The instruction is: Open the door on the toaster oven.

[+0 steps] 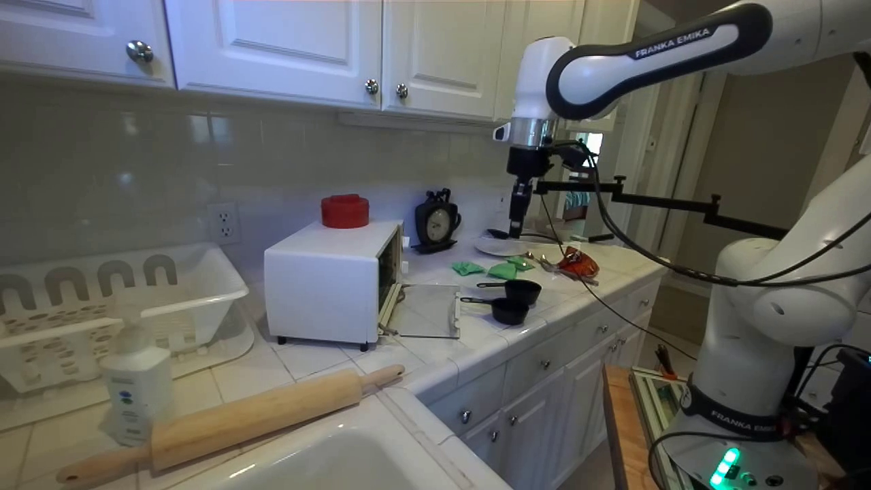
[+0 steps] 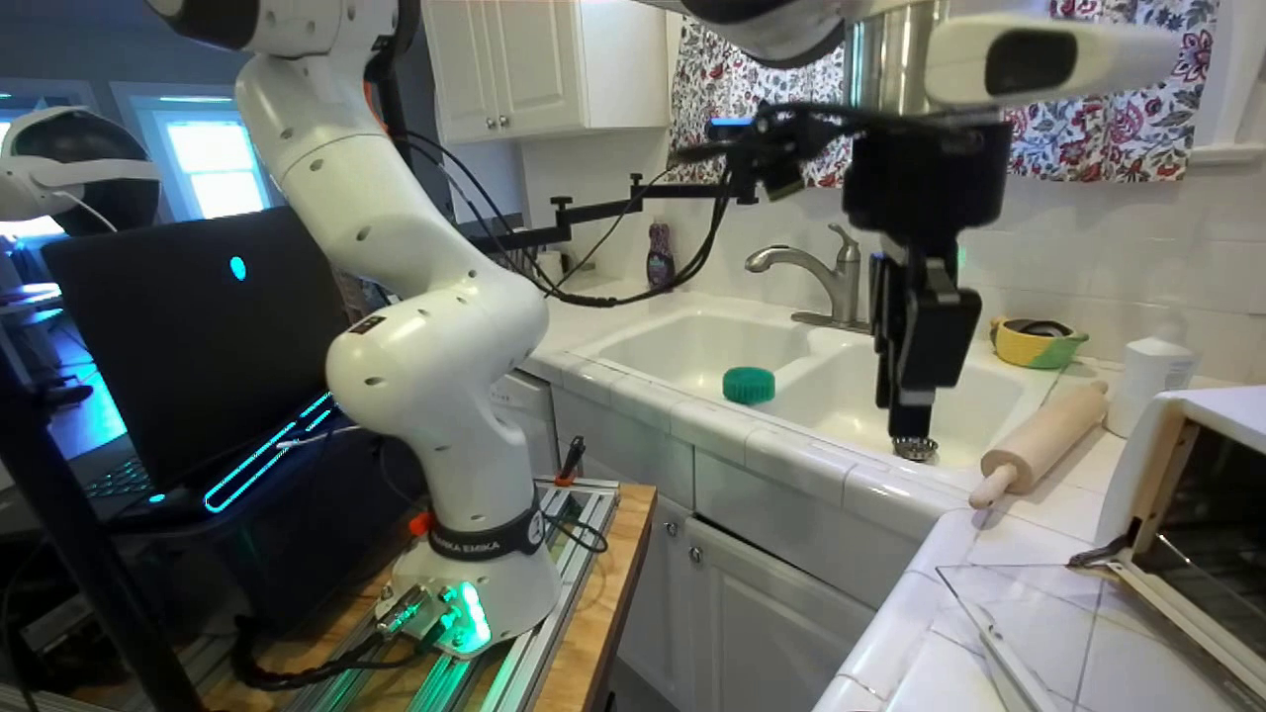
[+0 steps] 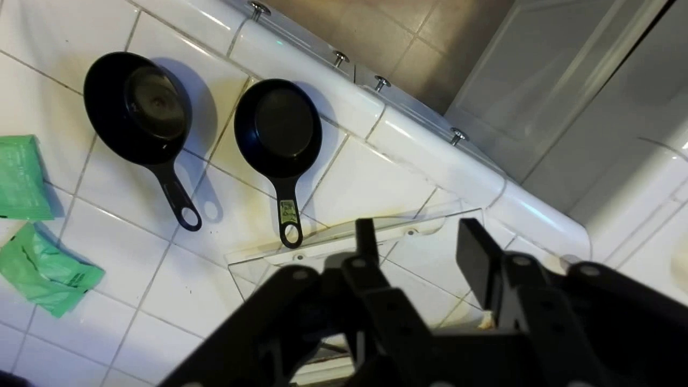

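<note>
With the door (image 1: 427, 312) lowered in front of the toaster oven (image 1: 323, 292), the gripper (image 3: 416, 236), fingers (image 3: 367, 239) well parted and empty, should lift clear of both.

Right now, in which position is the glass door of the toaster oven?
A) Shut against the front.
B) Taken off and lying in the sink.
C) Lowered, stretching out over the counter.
C: in an exterior view, the glass door reaches out from the lower front edge of the toaster oven over the counter, leaving the front uncovered.
</note>
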Robot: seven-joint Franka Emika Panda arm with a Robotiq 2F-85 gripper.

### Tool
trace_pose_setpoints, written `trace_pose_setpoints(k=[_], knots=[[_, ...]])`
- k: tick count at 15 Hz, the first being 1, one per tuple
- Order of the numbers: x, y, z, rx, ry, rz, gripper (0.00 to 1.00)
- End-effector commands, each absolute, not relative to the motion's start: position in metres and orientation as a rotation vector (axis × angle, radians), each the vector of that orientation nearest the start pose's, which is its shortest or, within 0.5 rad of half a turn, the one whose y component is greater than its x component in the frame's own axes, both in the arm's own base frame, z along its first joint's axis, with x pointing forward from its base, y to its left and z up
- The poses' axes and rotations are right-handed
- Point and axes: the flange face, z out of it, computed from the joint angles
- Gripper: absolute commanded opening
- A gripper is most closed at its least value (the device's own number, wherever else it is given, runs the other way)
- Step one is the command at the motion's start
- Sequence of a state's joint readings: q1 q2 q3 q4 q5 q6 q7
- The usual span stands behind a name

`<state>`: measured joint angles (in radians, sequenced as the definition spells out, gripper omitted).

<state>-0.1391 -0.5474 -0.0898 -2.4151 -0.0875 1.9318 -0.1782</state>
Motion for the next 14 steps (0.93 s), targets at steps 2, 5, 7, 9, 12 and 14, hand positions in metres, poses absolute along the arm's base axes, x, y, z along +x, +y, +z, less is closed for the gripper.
trace_pose_setpoints(k=[2,5,7,9,12,14], knots=[[0.362,-0.079,0.565,-3.197,0.126,-0.163,0.81],[0.364,-0.077,0.587,-3.182,0.271,-0.206,0.99],[0.372,-0.077,0.594,-3.168,0.327,-0.249,1.0],[0.378,-0.075,0.596,-3.164,0.338,-0.25,1.0],[0.382,-0.069,0.6,-3.18,0.256,-0.274,1.0],[0.376,-0.072,0.596,-3.182,0.267,-0.263,1.0]])
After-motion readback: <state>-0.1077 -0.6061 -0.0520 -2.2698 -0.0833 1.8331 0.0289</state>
